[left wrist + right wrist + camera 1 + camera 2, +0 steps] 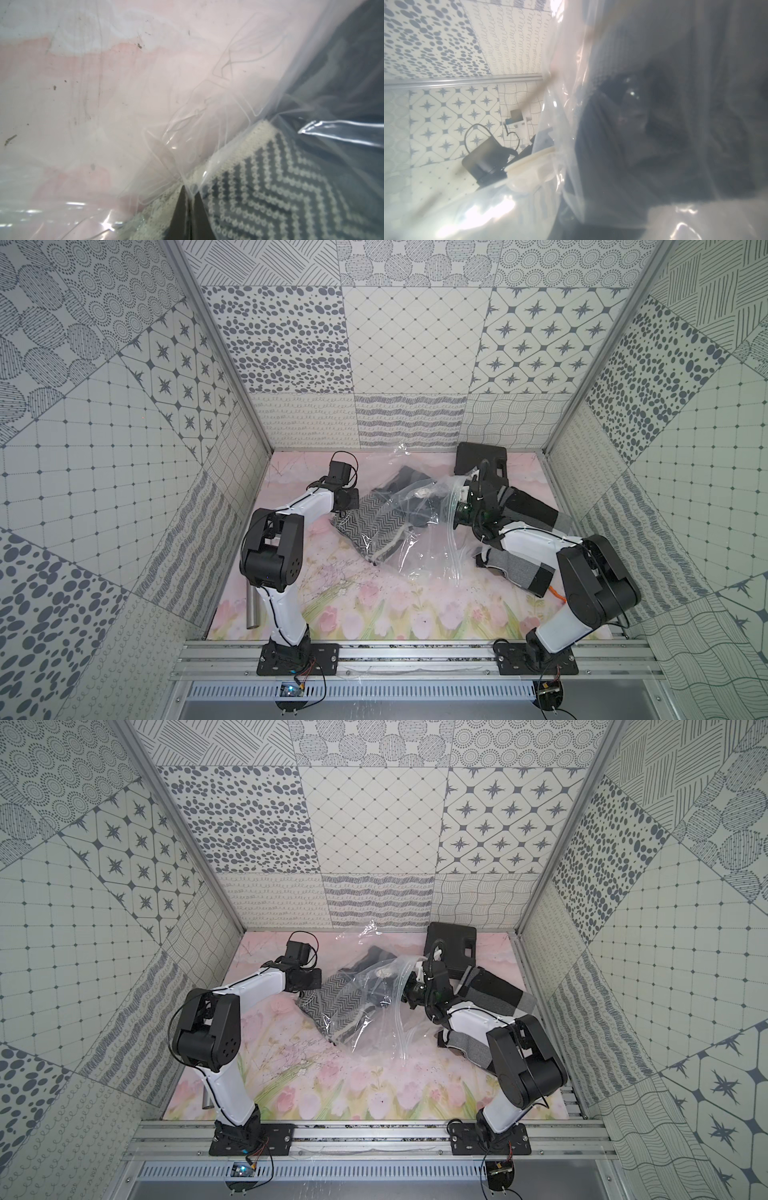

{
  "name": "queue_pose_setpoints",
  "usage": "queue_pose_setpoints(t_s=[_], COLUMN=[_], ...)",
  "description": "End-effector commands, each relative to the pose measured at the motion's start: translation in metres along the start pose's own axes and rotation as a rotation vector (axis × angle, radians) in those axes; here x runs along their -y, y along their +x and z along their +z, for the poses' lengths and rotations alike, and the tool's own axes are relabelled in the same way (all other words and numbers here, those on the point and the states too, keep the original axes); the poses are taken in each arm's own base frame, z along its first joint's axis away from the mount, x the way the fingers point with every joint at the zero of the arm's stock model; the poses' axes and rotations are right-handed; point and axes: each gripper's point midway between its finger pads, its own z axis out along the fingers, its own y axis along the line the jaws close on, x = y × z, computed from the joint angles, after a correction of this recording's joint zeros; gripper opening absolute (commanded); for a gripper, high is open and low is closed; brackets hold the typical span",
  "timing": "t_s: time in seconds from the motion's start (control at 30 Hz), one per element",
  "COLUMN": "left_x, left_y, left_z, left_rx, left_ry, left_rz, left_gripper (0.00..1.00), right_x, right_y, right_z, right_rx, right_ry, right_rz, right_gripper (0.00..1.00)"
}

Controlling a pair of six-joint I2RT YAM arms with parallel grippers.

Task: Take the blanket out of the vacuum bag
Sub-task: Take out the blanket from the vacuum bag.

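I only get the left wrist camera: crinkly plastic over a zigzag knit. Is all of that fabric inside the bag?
Observer: Yes. In both top views the blanket lies inside the vacuum bag.
Operator: What's the second arm doing?
Observer: The right end effector is shut, pressed into the bag's folds beside the white valve cap.
Operator: Anything else around?
Observer: A black case at the back, past that arm.

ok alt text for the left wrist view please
The left gripper, closed, pinches the clear vacuum bag at a corner of the black-and-white herringbone blanket inside it. The pink table lies beyond.
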Motion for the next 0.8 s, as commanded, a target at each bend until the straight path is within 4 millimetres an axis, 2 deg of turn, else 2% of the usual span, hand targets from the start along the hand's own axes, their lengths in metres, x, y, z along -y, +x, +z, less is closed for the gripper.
queue_pose_setpoints(t_s=[0.0,0.13,0.27,0.33,0.4,0.53,0.63,0.77], left_x=[-0.009,-0.009,-0.006,-0.006,-0.006,-0.013,-0.027,-0.058], left_y=[-0.038,-0.041,-0.045,-0.051,-0.060,-0.080,-0.097,-0.114], left_z=[0.002,0.005,0.006,0.008,0.011,0.014,0.021,0.030], left_rx=[0.158,0.180,0.219,0.228,0.230,0.233,0.246,0.252], left_ry=[-0.087,-0.114,-0.162,-0.172,-0.189,-0.247,-0.342,-0.448], left_rz=[-0.069,-0.064,-0.034,-0.032,-0.012,-0.013,0.001,-0.061], left_gripper=[0.00,0.00,0.00,0.00,0.00,0.00,0.00,0.00], right_x=[-0.031,-0.054,-0.090,-0.099,-0.104,-0.112,-0.113,-0.115], right_y=[0.006,0.020,0.039,0.049,0.053,0.051,0.053,0.055], right_z=[-0.008,0.000,0.025,0.028,0.020,-0.015,-0.038,-0.064], right_rx=[0.020,-0.011,-0.089,-0.116,-0.111,-0.063,-0.067,-0.059], right_ry=[-0.163,-0.238,-0.287,-0.276,-0.248,-0.190,-0.197,-0.274], right_rz=[0.114,0.151,0.113,0.092,0.035,-0.082,-0.088,-0.011], right_gripper=[0.00,0.00,0.00,0.00,0.00,0.00,0.00,0.00])
